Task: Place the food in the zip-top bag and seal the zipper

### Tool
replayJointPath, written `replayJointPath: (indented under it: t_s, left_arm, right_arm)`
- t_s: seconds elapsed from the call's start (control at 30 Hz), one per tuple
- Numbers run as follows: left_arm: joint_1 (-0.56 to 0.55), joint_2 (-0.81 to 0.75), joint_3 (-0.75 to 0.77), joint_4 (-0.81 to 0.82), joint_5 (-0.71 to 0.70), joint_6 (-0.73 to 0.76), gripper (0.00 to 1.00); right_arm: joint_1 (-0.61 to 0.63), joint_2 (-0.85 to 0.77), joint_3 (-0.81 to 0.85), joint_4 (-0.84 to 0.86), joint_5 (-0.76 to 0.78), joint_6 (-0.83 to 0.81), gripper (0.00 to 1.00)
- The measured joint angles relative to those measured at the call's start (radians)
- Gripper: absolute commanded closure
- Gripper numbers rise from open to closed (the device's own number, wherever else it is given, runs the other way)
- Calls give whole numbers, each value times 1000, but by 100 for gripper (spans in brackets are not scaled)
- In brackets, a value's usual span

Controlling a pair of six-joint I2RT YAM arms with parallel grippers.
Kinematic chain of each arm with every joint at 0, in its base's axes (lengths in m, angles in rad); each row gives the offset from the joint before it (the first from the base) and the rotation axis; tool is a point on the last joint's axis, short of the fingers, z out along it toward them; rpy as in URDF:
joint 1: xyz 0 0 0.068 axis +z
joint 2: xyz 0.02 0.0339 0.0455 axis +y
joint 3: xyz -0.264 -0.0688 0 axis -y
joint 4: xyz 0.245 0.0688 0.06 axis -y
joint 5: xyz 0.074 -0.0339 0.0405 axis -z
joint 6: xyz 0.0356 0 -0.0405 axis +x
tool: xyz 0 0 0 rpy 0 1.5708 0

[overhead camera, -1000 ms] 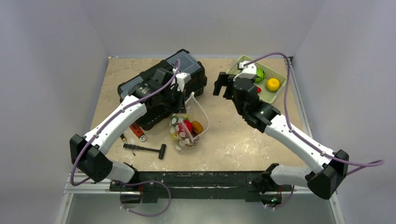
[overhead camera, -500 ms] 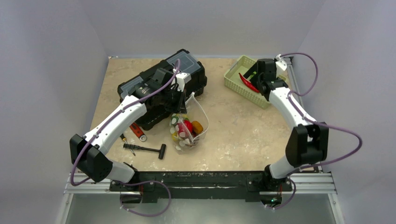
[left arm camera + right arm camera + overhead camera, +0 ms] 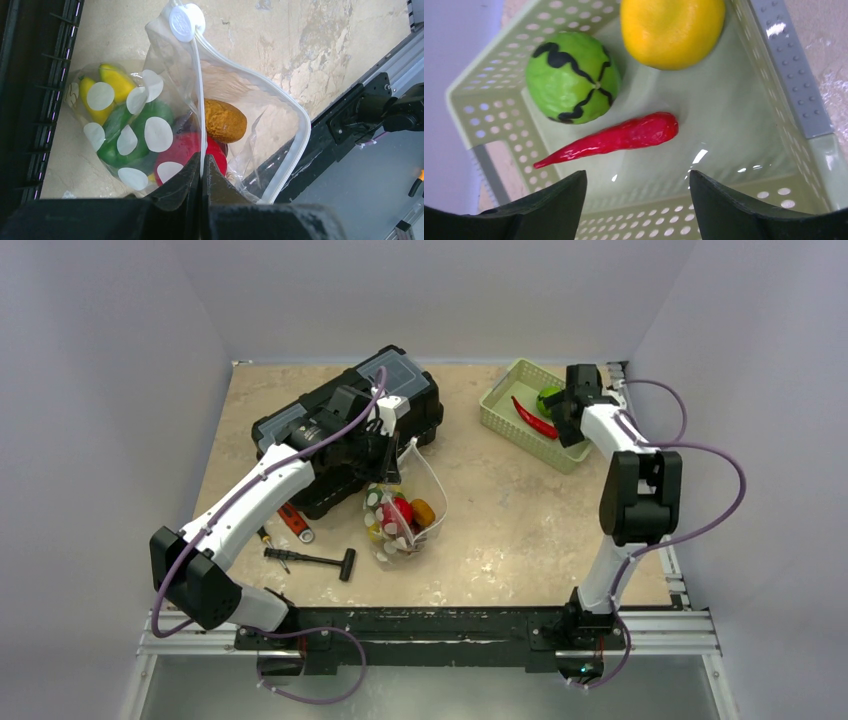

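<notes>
Holding several toy foods [image 3: 222, 121], the zip-top bag [image 3: 150, 125] stands mid-way across the desk [image 3: 520, 530], its zipper [image 3: 199, 90] unsealed and pinched in the clenched left gripper [image 3: 201, 175]. Red chili [image 3: 624, 137], green melon [image 3: 571, 77] and yellow fruit [image 3: 671, 30] wait in the far-right basket [image 3: 784, 65], under the released, empty right gripper [image 3: 636, 192].

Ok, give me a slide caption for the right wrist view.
Open right claw over green basket holding red chili, striped green melon and yellow fruit.

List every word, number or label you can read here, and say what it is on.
None can be read. The bag bears only white dots, the green fruit only black wavy lines; the toolbox and basket show no legible marks.
</notes>
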Motion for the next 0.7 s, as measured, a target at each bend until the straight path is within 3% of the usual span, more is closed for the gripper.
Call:
replayJointPath:
  t_s: [0.43,0.7]
  left_arm:
    - [0,3,2,0,6,0,100]
    - [0,6,3,0,7,0,100]
  right_arm:
    - [-1,176,46,-31,-19,159,31]
    - [-1,212,76,-26,3,198,62]
